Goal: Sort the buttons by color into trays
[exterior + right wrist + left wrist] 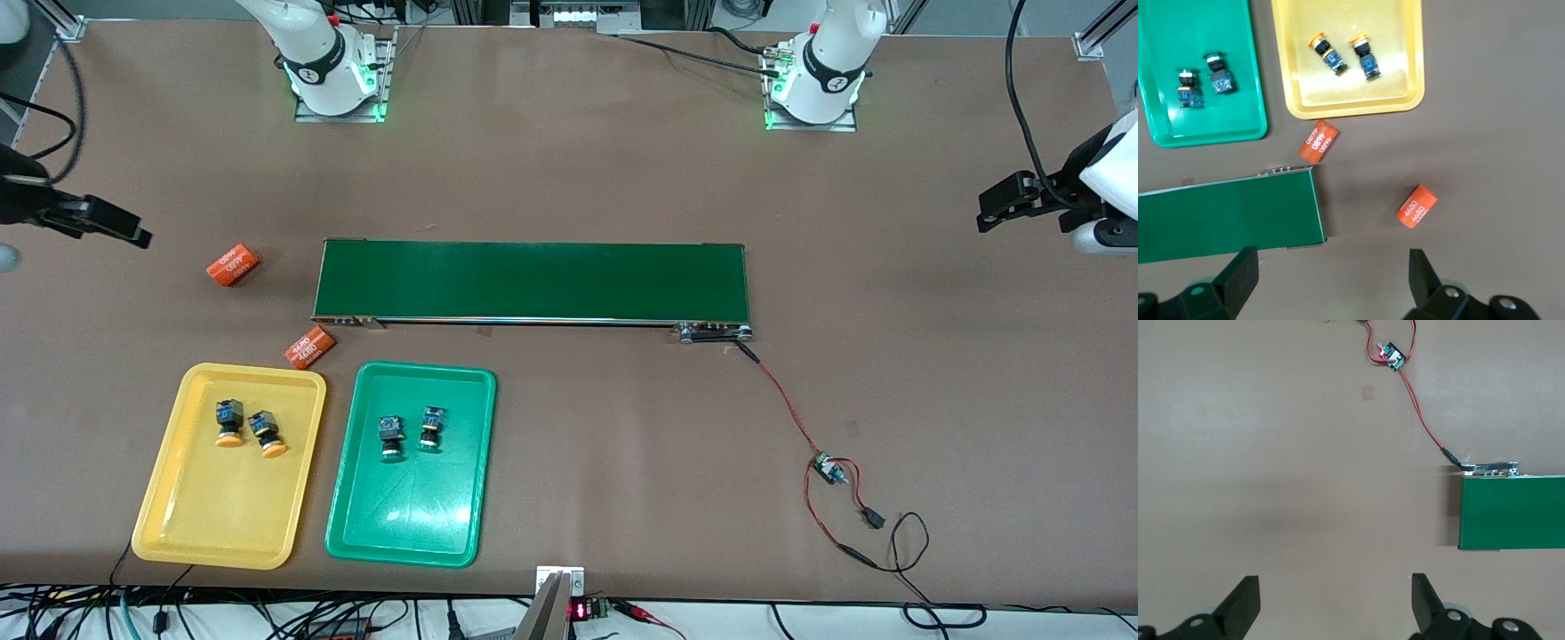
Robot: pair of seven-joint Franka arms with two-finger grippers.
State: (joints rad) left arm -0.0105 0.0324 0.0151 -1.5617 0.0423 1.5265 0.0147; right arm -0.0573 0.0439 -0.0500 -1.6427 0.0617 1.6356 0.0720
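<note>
Two orange-capped buttons (228,422) (266,433) lie side by side in the yellow tray (222,507). Two green-capped buttons (389,437) (431,428) lie in the green tray (409,516) beside it. The right wrist view shows the yellow tray (1358,90) with its orange buttons (1327,55) (1365,58), and the green tray (1178,27) with its green buttons (1218,73) (1187,90). My right gripper (124,227) (1331,267) hangs open and empty over bare table at the right arm's end. Over bare table off the conveyor's other end, my left gripper (996,209) (1335,587) is open and empty too.
A long dark-green conveyor belt (533,280) (1225,217) (1511,513) lies mid-table. Two orange numbered cylinders (231,264) (310,346) lie on the table near its end, farther from the front camera than the trays. A red wire runs to a small controller board (829,468) (1391,355).
</note>
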